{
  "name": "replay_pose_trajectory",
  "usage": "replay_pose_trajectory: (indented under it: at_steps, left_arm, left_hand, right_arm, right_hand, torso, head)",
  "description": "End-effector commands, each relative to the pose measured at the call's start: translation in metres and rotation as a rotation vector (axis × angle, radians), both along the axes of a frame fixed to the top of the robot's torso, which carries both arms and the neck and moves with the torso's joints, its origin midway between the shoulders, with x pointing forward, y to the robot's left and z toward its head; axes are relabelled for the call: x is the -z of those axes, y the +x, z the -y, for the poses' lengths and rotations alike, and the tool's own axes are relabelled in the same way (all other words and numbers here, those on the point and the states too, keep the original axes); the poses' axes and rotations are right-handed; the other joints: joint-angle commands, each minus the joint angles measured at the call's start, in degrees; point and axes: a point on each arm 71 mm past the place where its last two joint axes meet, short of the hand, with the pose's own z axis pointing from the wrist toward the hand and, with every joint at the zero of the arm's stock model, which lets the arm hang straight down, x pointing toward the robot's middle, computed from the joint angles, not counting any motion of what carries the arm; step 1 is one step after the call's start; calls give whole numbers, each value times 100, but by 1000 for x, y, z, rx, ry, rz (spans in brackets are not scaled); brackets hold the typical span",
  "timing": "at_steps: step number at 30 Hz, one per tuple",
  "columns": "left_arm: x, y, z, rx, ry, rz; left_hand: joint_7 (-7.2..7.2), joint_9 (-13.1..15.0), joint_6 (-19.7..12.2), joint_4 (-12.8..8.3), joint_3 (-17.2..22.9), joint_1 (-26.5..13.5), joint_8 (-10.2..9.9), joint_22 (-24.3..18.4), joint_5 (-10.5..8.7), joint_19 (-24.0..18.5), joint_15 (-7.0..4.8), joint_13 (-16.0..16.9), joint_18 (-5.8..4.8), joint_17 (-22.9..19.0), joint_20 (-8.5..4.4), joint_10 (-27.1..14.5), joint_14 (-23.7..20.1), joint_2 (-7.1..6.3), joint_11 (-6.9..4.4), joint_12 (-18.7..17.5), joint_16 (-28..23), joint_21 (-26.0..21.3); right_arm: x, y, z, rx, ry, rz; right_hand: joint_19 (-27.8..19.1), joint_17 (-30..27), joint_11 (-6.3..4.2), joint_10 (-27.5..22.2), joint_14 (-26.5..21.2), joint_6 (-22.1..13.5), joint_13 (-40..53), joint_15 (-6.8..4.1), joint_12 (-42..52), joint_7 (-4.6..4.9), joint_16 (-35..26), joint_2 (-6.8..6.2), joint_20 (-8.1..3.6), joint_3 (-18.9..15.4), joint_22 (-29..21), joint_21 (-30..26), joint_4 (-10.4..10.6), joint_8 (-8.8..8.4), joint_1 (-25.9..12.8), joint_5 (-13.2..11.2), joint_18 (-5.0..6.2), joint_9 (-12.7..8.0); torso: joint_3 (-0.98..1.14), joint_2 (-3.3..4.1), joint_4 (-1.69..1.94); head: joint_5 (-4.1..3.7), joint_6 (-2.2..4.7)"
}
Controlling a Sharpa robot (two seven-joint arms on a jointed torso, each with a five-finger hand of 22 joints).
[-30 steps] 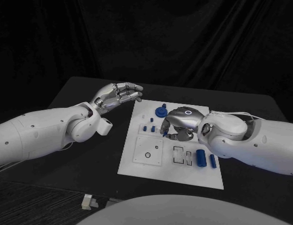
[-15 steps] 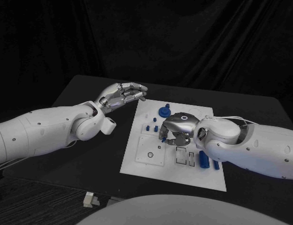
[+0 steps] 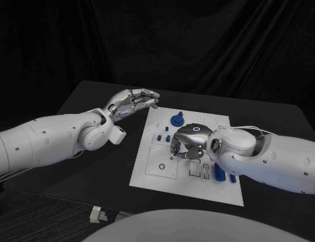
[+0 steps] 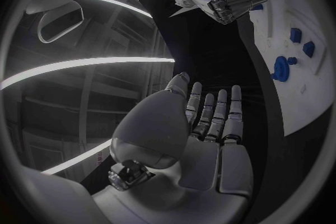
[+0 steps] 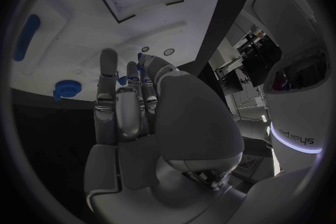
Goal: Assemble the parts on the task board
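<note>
You see the black table (image 3: 92,166) carrying the white task board (image 3: 157,181) in its middle, with both white arms reaching in over it. Your left hand (image 3: 132,102) hangs in the air beyond the board's far left corner, fingers curled loosely inward with nothing in them; the left wrist view shows that hand (image 4: 203,123) with its fingers side by side and its palm bare. Your right hand (image 3: 189,141) sits low over the middle of the board, fingers pointed down onto it. In the right wrist view its fingertips (image 5: 143,67) close around a small blue part (image 5: 140,58), though how firmly it is pinched you cannot tell. A blue gear-shaped part (image 3: 176,120) stands at the far end of the board, and a blue cylinder (image 3: 218,172) lies nearer the right edge.
</note>
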Motion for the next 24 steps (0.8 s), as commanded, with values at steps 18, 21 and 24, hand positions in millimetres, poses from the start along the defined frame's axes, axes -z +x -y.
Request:
replay_pose_trajectory:
  at_steps: [18, 21, 24]
  left_arm:
    - [-4, -1, 3, 18, -47, 46]
    - [-4, -1, 3, 20, -47, 44]
    - [-4, -1, 4, 22, -48, 43]
  left_hand:
    - [-6, -8, -44, 21, 16, 52, 15, -52, -14, 12, 44, -35, -46, 21, 85, -45, 38, -8, 5, -22, -58, 0]
    - [-7, -7, -41, 19, 18, 58, 18, -57, -13, 16, 48, -39, -44, 23, 91, -46, 45, -6, 7, -22, -60, 1]
    - [-6, -6, -39, 16, 21, 64, 21, -63, -11, 21, 52, -43, -41, 25, 97, -46, 54, -5, 7, -21, -61, 2]
  right_arm:
    - [9, -4, -9, -1, -28, -23]
    - [10, -4, -10, -1, -29, -24]
    - [11, -3, -11, 2, -31, -25]
  right_hand:
    - [38, 10, 37, 2, 172, -55, -2, -26, -33, 2, 15, -18, -15, -6, 143, 27, -23, -37, 27, 35, 29, -11]
    - [38, 10, 37, 2, 172, -55, -2, -26, -33, 2, 15, -18, -15, -6, 143, 27, -23, -37, 27, 35, 29, -11]
    - [38, 14, 38, 4, 173, -56, -1, -26, -33, 3, 18, -18, -14, -6, 143, 28, -24, -38, 26, 34, 29, -12]
  torso:
    - [-6, 2, -1]
    - [-5, 3, -1]
    - [-3, 1, 3]
  head:
    - [33, 0]
    - [9, 0]
    - [10, 0]
